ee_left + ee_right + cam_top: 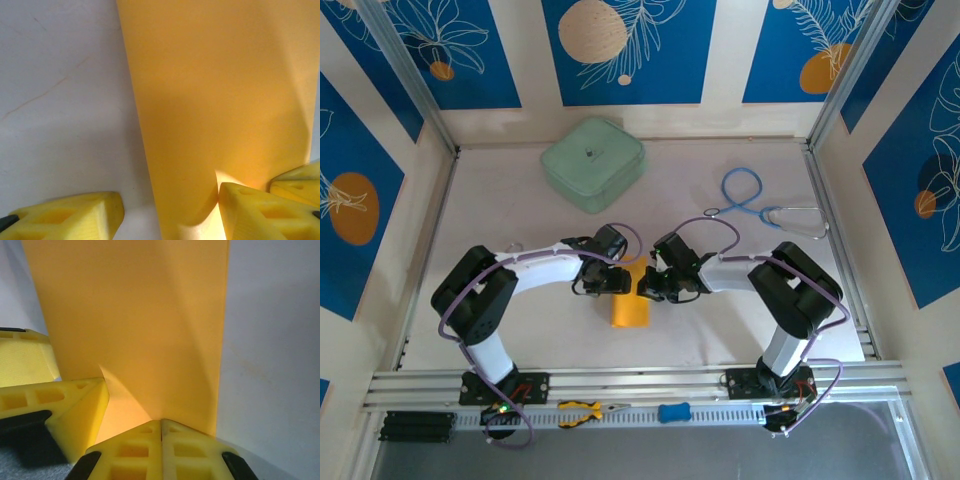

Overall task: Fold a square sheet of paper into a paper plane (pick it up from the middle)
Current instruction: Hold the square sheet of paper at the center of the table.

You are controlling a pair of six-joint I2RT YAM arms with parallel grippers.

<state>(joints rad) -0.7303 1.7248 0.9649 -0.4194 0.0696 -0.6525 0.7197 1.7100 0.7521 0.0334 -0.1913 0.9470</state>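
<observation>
The square sheet of paper (630, 308) is seen lying on the worktop (520, 220) a little nearer its front edge than its centre, between the 2 grippers, and it shows as a narrow orange-yellow oblong running front to back. In the right wrist view the paper (135, 315) is seen to rise in a paler fold towards the right gripper (161, 437), whose 2 yellow fingertips are pressed flat together with no gap, and the edge of the sheet appears to be pinched between them. From above, the right gripper (653, 287) is placed at the sheet's right edge about midway along its length. The left gripper (610, 283) is placed at the opposite edge. In the left wrist view the paper (215, 100) is straddled by the left gripper (170, 212), whose jaws are held partly apart. 1 finger (75, 215) is set over the bare worktop to one side of the sheet, and the other (260, 210) is touched by the curled paper, so nothing is clamped. The right gripper's fingers (300, 180) are seen just beside it. Near the worktop's far edge, left of centre, a mint-green case (592, 163) is set well apart from the paper. A blue-looped tool (745, 192) lies towards the far right corner. On the rail in front of the worktop, yellow-handled pliers (582, 411) and a small blue object (673, 411) are laid.
</observation>
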